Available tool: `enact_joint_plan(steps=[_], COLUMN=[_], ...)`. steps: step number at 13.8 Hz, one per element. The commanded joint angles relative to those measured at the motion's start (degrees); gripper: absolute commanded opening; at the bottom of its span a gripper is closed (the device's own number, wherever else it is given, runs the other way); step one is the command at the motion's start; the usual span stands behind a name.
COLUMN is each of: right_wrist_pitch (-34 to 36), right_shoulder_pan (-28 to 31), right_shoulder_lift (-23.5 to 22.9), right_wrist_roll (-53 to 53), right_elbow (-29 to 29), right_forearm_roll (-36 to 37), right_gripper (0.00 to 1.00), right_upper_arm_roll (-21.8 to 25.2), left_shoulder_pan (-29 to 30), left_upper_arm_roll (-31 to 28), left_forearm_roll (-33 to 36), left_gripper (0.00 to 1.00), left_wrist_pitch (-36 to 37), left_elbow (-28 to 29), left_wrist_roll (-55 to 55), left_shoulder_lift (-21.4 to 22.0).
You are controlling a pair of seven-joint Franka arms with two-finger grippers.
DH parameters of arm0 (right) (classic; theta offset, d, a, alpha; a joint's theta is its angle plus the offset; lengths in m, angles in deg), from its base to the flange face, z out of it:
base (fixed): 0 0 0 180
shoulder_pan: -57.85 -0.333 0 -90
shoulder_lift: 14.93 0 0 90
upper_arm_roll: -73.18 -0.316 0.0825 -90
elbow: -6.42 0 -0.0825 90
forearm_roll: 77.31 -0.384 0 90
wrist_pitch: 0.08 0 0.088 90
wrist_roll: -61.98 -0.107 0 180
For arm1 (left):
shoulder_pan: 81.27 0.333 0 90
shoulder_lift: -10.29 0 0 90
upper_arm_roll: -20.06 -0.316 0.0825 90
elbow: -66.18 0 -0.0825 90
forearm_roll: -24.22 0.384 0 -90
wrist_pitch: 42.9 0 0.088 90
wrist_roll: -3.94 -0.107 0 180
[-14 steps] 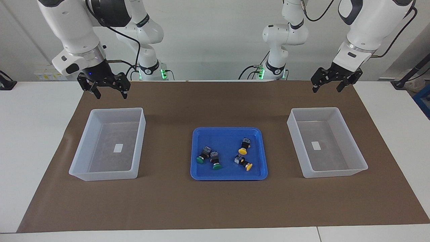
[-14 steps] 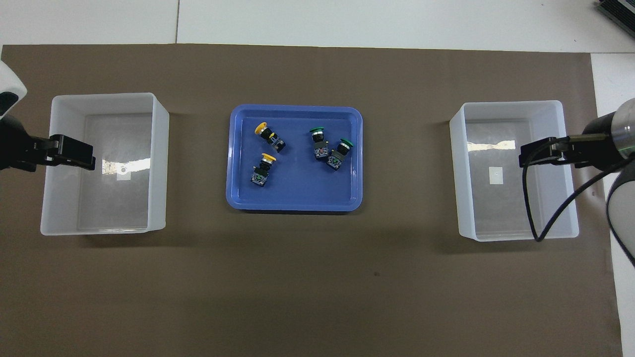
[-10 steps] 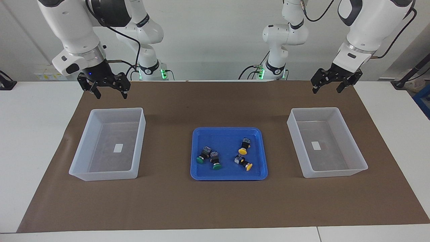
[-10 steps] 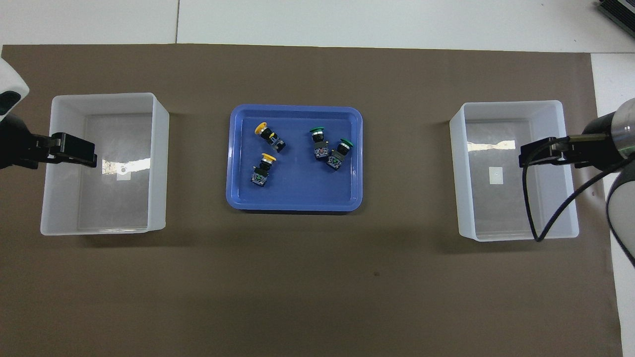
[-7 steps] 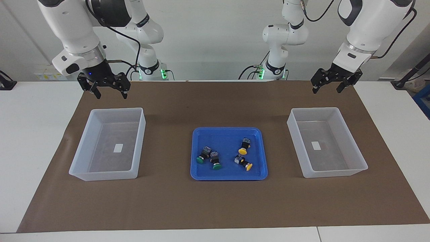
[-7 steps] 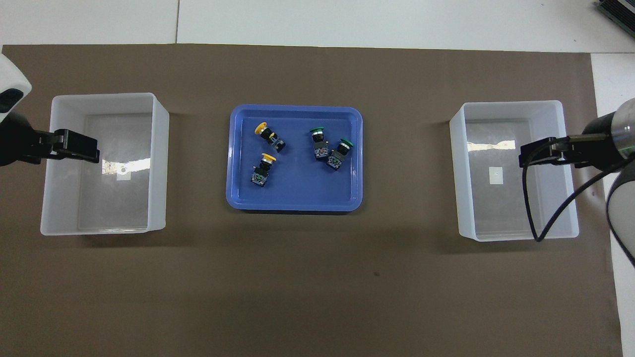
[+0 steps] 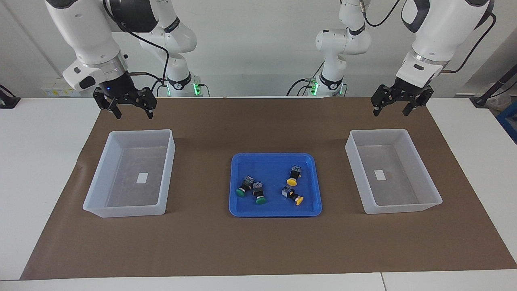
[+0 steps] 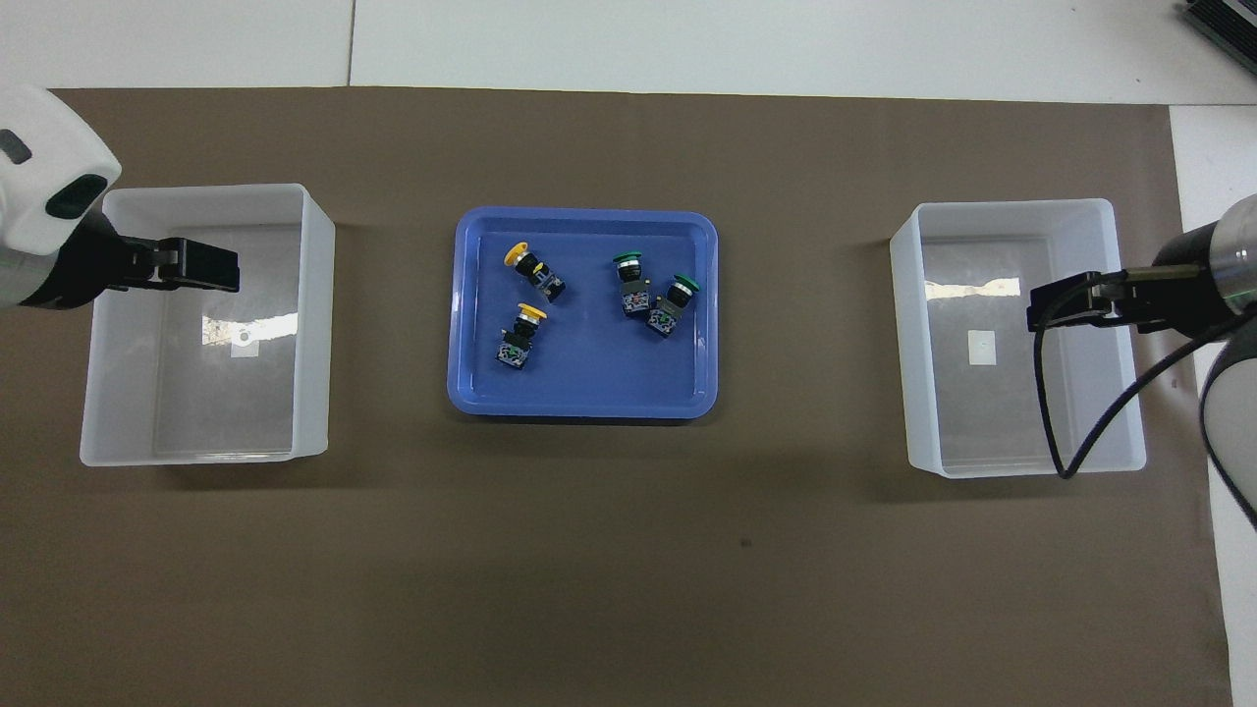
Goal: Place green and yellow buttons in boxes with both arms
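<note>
Two green buttons (image 7: pixel 244 187) (image 7: pixel 259 193) and two yellow buttons (image 7: pixel 293 176) (image 7: pixel 293 196) lie on their sides in the blue tray (image 7: pixel 274 212). In the overhead view the green pair (image 8: pixel 633 285) (image 8: pixel 673 302) and the yellow pair (image 8: pixel 533 271) (image 8: pixel 520 334) are apart. One empty box (image 7: pixel 398 208) stands at the left arm's end, the other (image 7: pixel 121 210) at the right arm's end. My left gripper (image 7: pixel 389 112) hangs open and empty, high over its box (image 8: pixel 206 196). My right gripper (image 7: pixel 134 114) hangs open and empty, high over its box (image 8: pixel 1011 208).
A brown mat (image 7: pixel 258 246) covers the table's middle under the tray and both boxes. The tray (image 8: pixel 579 407) sits midway between the boxes. White table shows around the mat. A cable (image 8: pixel 1051 412) hangs from the right arm over its box.
My left gripper has swung a little toward the tray's side and over its box. The right arm, the buttons and the boxes have not moved.
</note>
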Motion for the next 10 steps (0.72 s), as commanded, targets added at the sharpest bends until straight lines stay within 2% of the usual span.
enact_joint_plan(steps=[1,4,6,8,10], right_wrist_pitch=[0.55,0.55,0.55,0.55,0.29], right_shoulder_pan=[0.23,0.23,0.31,0.31,0.75], right_shoulder_lift=[0.65,0.65,0.65,0.65,0.65], right_wrist_roll=[1.25,1.25,1.25,1.25,1.25], right_elbow=[-0.64,-0.64,-0.64,-0.64,-0.55], right_forearm_roll=[0.30,0.30,0.30,0.30,0.21], right_gripper=[1.00,1.00,1.00,1.00,1.00], right_upper_arm_roll=[-0.23,-0.32,-0.24,-0.32,-0.32], left_shoulder_pan=[-1.75,-3.42,-5.26,-8.42,-9.14], left_upper_arm_roll=[-0.48,-0.48,-0.48,-0.48,-0.48], left_forearm_roll=[0.99,0.99,0.99,0.99,0.99], left_gripper=[1.00,1.00,1.00,1.00,1.00], left_wrist_pitch=[-6.19,-10.76,-16.90,-21.66,-25.35], left_elbow=[6.98,10.06,13.13,13.85,13.85], left_wrist_roll=[1.56,2.60,6.46,10.76,12.28], left_shoulder_lift=[3.60,2.99,1.94,-2.70,-5.00])
